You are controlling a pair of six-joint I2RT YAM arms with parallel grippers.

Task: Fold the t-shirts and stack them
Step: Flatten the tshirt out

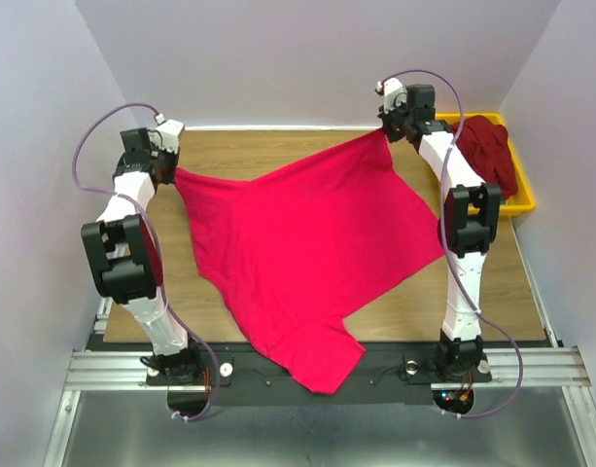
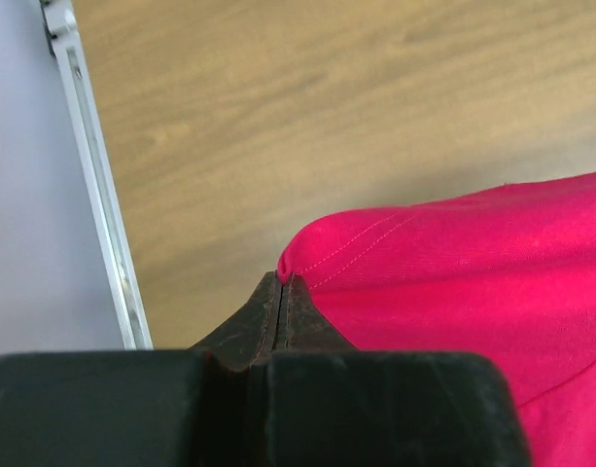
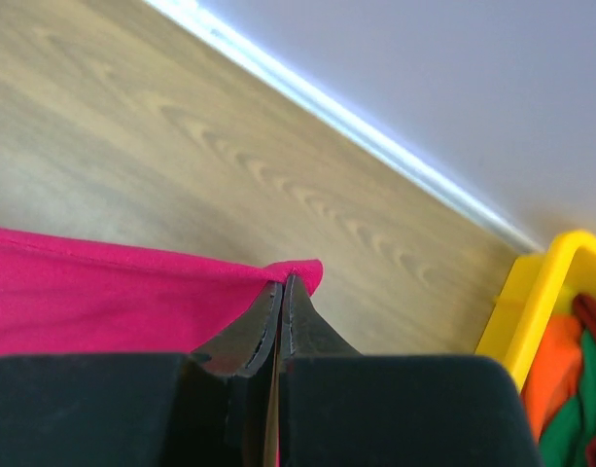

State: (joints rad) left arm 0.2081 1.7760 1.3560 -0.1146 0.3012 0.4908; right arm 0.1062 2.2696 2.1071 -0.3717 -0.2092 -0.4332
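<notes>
left tool (image 2: pixel 281 284) pinched tight on pink shirt (image 1: pixel 307 243) corner | right tool (image 3: pixel 282 284) pinched tight on another corner | shirt stretched over table (image 1: pixel 268 146)

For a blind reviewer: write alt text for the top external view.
The left gripper and right gripper each pinch a corner of the crimson-pink t-shirt, spread over the wooden table. A dark maroon shirt lies in the yellow tray, far right.

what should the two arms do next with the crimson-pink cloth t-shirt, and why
Probably lower both corners together to lay the crimson-pink cloth t-shirt flat: left gripper and right gripper each pinch a corner, stretching it over the wooden table.
</notes>
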